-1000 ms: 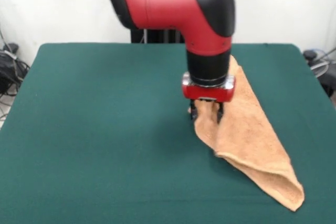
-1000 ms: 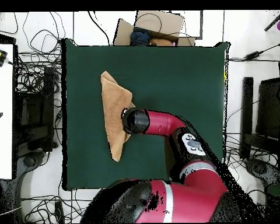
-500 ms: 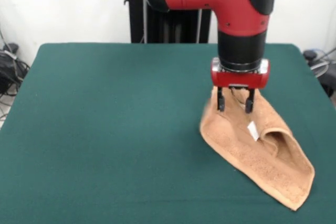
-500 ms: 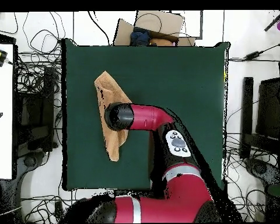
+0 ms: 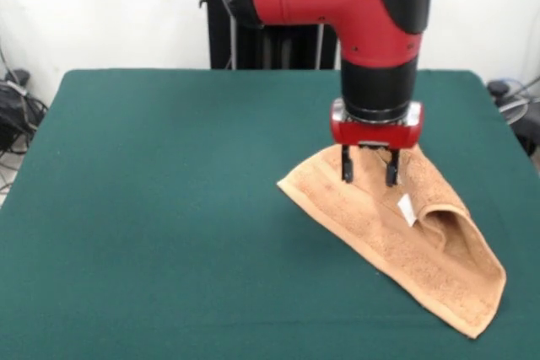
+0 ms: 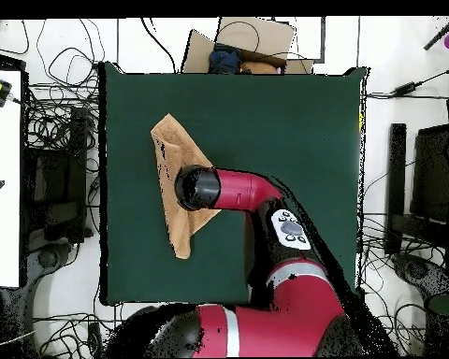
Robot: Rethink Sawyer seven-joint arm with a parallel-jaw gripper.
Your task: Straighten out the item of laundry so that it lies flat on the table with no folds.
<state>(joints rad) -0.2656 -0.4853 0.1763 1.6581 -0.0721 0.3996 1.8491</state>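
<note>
Hidden from you: in the overhead view the red and black robot arm (image 6: 238,192) covers the gripper entirely and part of the towel's edge beneath its wrist. In the front view the arm's upper part is cut off at the top edge, and you cannot make out whether the fingertips touch the cloth or stop just above it.

Item: small light orange-tan terry-cloth towel (image 5: 405,238), lying on the large dark green cloth-covered table (image 5: 152,208), in the right half of the front view. It forms a rough triangle: one corner points left toward the table's middle, one lies at the near right close to the table's near edge, and the far side runs under the gripper. A raised fold (image 5: 447,225) crosses its right part, so it is not flat. A small white tag (image 5: 407,208) sits beside that fold.

Gripper: the red gripper with two black fingers stands over the towel's far portion, pointing straight down, left of the tag. Its fingers are spread apart, with nothing held between them.
</note>
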